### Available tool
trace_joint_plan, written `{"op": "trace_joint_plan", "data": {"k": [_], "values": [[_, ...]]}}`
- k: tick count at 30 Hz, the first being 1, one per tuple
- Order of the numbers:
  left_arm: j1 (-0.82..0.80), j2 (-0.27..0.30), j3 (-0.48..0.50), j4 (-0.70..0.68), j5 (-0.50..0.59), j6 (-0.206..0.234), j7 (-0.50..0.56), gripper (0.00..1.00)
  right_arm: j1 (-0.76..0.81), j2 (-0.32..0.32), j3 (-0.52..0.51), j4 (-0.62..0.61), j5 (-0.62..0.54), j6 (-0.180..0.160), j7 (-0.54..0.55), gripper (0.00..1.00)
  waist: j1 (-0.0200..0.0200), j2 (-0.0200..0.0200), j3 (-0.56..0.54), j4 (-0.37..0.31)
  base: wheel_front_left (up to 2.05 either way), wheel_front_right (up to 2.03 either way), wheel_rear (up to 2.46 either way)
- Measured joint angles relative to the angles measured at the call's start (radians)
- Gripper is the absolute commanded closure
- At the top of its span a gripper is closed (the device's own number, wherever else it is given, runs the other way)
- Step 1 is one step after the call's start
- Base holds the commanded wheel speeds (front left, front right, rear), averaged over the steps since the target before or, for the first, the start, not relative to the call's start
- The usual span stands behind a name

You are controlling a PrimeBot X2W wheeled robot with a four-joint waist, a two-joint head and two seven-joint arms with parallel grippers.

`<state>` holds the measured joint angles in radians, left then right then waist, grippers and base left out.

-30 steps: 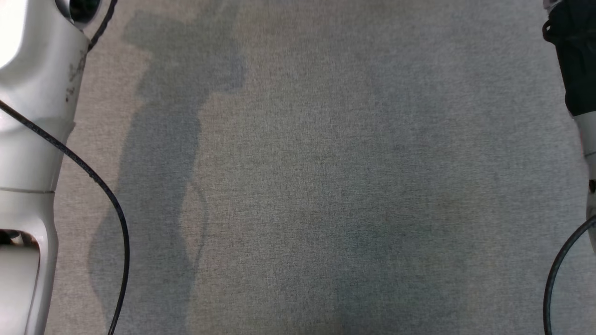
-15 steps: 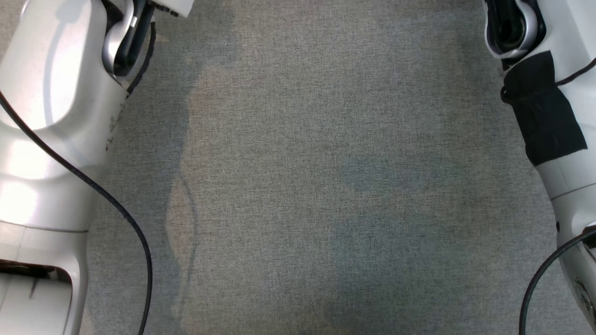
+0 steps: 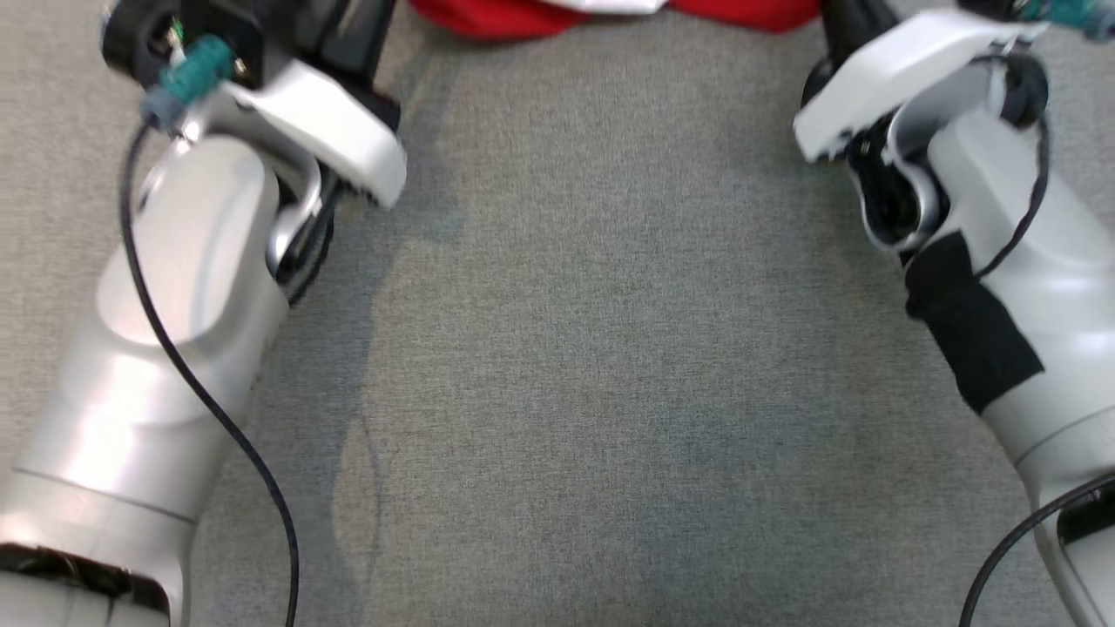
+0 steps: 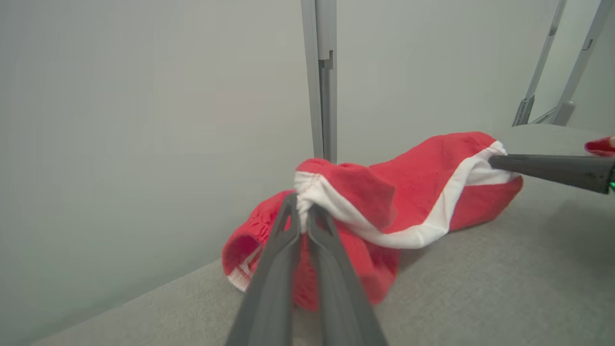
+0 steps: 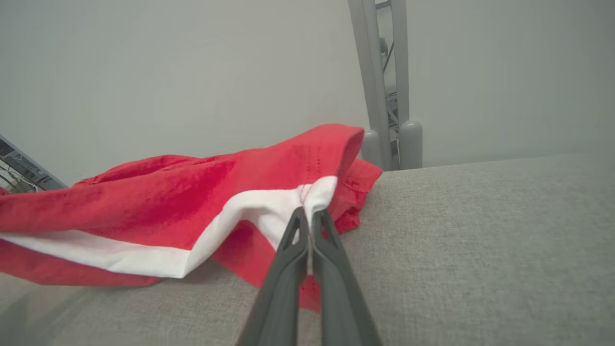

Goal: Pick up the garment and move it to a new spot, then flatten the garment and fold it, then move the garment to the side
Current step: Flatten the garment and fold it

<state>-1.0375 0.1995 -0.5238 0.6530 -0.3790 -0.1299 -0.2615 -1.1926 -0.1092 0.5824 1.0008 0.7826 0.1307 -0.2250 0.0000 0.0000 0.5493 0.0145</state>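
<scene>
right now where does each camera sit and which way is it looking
Head view: on the head, facing down at the grey surface; left forearm, right forearm, garment at top edge.
Left wrist view: left wrist, facing along the left gripper, shut on the garment's white band.
Right wrist view: right wrist, facing along the right gripper, shut on that band too.
Shared: all show the garment.

No readable text, labels or numbers

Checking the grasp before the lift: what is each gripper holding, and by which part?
Both hold the red garment by its white band: left gripper pinches one bunched end, right gripper the other.
</scene>
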Motion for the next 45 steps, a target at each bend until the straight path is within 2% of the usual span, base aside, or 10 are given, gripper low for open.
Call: {"op": "trace_joint_plan", "data": {"k": [14,28,45], "values": [[0.169,0.006,-0.169,0.141,-0.032,0.0,0.0,1.0,0.166,-0.109,0.194,-0.025,0.165,0.0,0.136,1.0,0.0,0.0,-0.163,0.012,0.0,0.0,0.0],[0.264,0.03,-0.338,0.187,0.006,0.0,0.0,1.0,0.263,-0.162,0.331,-0.046,0.274,0.0,0.279,1.0,0.0,0.0,-0.284,0.028,0.0,0.0,0.0],[0.408,0.015,-0.344,0.196,0.072,0.0,0.0,1.0,0.363,-0.249,0.479,-0.147,0.404,0.0,0.457,1.0,0.0,0.0,-0.416,0.047,0.0,0.0,0.0]]}}
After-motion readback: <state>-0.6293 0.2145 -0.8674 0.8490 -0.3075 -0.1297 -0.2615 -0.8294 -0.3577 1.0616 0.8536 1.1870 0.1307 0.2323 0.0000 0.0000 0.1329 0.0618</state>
